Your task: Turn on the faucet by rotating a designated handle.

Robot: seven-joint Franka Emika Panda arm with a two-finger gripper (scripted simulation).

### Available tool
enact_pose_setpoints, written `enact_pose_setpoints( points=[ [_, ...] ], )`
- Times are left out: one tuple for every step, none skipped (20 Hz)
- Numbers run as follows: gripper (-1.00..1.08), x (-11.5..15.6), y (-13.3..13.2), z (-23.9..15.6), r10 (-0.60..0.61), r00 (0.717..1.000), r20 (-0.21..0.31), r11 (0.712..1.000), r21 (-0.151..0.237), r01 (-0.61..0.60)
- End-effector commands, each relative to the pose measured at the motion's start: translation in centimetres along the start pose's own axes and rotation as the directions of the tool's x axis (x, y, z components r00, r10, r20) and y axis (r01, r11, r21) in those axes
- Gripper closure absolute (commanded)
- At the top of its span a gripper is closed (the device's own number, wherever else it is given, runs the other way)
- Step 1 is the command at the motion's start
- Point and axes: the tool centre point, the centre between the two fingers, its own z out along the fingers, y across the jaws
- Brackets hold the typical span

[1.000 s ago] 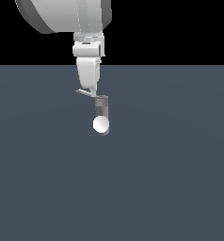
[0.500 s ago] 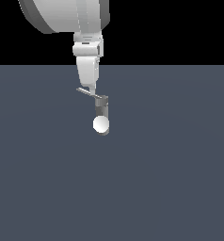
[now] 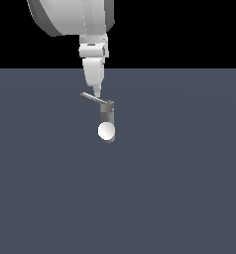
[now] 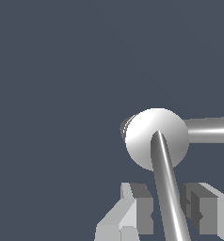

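Observation:
The faucet is a small grey boxy body standing on the dark floor, with a white round end at its front. The handle is a thin light-grey bar running from the body's top toward the exterior view's left. My gripper hangs straight down onto the middle of the handle. In the wrist view the handle runs between the two fingers, which stand apart on either side of it. The gripper is open around the bar. The white round end shows just beyond it.
The dark grey floor spreads flat around the faucet. A thicker grey bar of the fixture runs off the wrist view's edge. The large white arm is above the faucet.
Almost nothing differs. The gripper has risen very slightly; the handle's angle looks the same.

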Motion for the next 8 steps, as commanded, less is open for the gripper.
enact_pose_setpoints(
  points=[
    [1.08, -4.3, 0.5, 2.0, -0.058, 0.998, 0.017, 0.998, -0.031, 0.059],
    [1.08, -4.5, 0.3, 2.0, -0.061, 0.998, 0.017, 0.998, -0.032, 0.062],
    [1.08, -4.8, 0.1, 2.1, -0.064, 0.998, 0.018, 0.997, -0.032, 0.065],
    [1.08, -5.0, -0.1, 2.1, -0.067, 0.998, 0.018, 0.997, -0.033, 0.067],
    [1.08, -5.2, -0.3, 2.2, -0.070, 0.997, 0.018, 0.997, -0.034, 0.070],
    [1.08, -5.4, -0.6, 2.2, -0.072, 0.997, 0.019, 0.997, -0.034, 0.073],
    [1.08, -5.6, -0.8, 2.3, -0.075, 0.997, 0.019, 0.997, -0.035, 0.076],
    [1.08, -5.6, -0.8, 2.3, -0.075, 0.997, 0.019, 0.997, -0.035, 0.076]
  ],
)
